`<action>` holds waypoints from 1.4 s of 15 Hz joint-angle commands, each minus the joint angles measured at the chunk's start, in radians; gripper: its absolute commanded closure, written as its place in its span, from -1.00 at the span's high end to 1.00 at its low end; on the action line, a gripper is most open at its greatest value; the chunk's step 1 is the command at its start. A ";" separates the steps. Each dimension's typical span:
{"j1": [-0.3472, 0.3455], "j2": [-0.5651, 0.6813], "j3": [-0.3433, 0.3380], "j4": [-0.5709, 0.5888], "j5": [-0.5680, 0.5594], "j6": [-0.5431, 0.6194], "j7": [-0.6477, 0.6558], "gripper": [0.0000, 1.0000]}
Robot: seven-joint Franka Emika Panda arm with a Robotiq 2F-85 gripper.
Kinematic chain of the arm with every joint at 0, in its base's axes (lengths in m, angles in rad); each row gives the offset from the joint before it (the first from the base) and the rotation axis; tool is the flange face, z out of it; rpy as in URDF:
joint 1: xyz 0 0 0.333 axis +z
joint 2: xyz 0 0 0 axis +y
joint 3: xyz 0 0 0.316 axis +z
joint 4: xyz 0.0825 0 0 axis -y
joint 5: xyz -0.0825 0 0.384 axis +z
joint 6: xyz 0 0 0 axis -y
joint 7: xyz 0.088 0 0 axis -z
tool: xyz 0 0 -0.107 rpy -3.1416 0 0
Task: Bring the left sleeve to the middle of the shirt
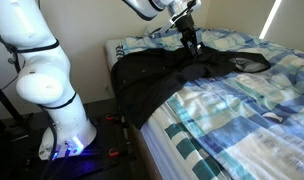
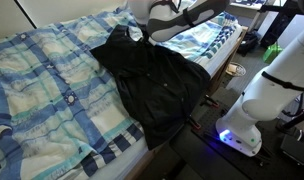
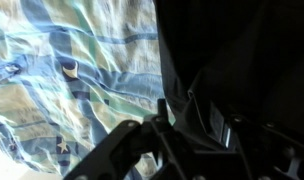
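Tool (image 1: pixel 190 40) over the shirt (image 1: pixel 152 75), grip not discernible. The left sleeve (image 1: pixel 247 63) seemed best pinched near its cuff, lifted clear of the quilt (image 1: pixel 232 112), and laid mid-body.

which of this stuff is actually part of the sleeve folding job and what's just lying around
Part of the job:
- the shirt, black, hanging over the bed's edge
- its left sleeve (cannot tell which fold it is)
- the gripper, jaws down at the shirt

Just there:
- the checked quilt
- the bed base
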State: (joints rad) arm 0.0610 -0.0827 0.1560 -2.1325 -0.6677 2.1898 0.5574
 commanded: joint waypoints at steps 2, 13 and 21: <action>0.016 -0.035 -0.002 0.007 0.021 -0.038 -0.029 0.72; 0.072 -0.168 0.054 0.040 0.161 -0.164 -0.166 1.00; 0.104 -0.215 0.106 0.065 0.263 -0.267 -0.222 1.00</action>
State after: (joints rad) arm 0.1617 -0.2759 0.2518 -2.0809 -0.4485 1.9826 0.3727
